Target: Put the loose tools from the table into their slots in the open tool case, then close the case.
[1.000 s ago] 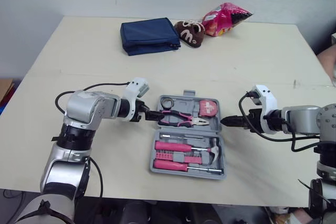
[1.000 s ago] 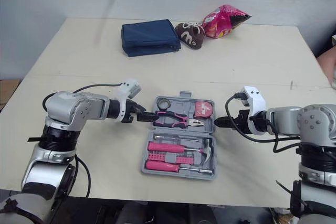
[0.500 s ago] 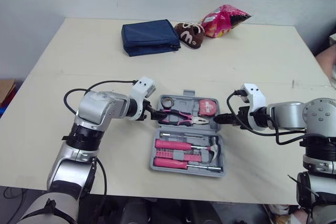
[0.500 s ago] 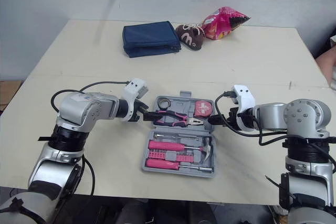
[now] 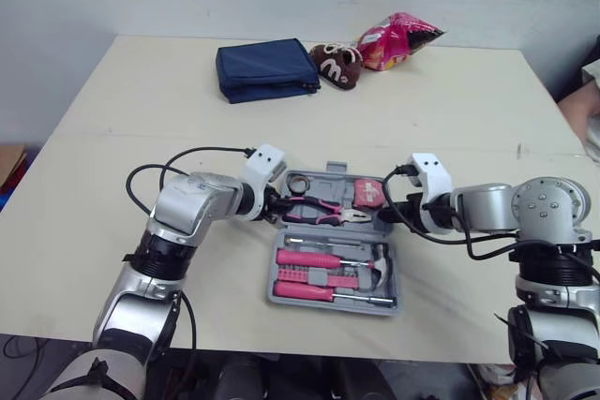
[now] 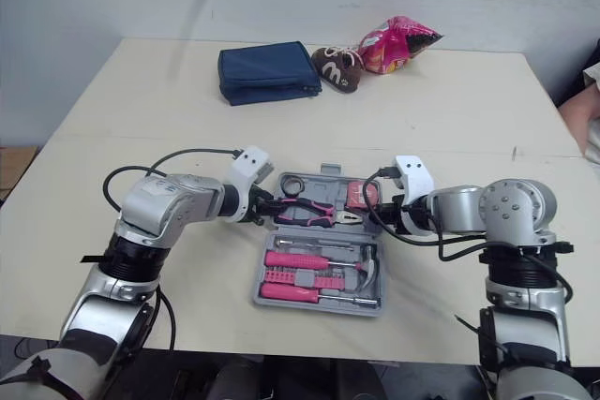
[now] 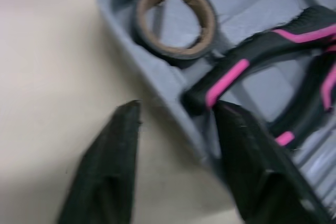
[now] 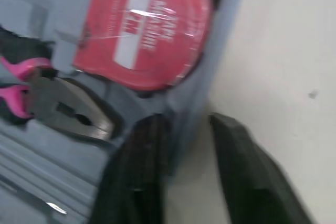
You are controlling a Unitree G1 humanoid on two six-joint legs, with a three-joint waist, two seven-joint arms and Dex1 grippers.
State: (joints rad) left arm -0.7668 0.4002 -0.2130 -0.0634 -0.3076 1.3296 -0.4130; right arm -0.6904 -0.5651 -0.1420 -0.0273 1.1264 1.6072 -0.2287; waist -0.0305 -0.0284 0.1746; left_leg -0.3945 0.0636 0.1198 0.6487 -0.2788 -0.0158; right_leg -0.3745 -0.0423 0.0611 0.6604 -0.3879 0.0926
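Note:
The grey tool case (image 5: pixel 333 303) lies open on the table. Its far half holds a tape roll (image 5: pixel 299 183), pink-handled pliers (image 5: pixel 319 209) and a red tape measure (image 5: pixel 368 193); the near half holds pink screwdrivers (image 5: pixel 309 258) and a hammer (image 5: pixel 380 264). My left gripper (image 5: pixel 273 207) is at the far half's left wall, open, its fingers (image 7: pixel 118 145) straddling the rim beside the tape roll (image 7: pixel 142 35). My right gripper (image 5: pixel 387 214) straddles the right wall next to the tape measure (image 8: pixel 142 35), one finger (image 8: pixel 142 150) inside and one outside.
At the table's far side lie a folded dark blue pouch (image 5: pixel 266 66), a small brown shoe (image 5: pixel 337 58) and a pink snack bag (image 5: pixel 398 37). Part of a person (image 5: pixel 583 110) shows at the right edge.
Both grippers have moved inward to the sides of the case's far half, and their fingers have drawn closer together around the walls. The case has not moved.

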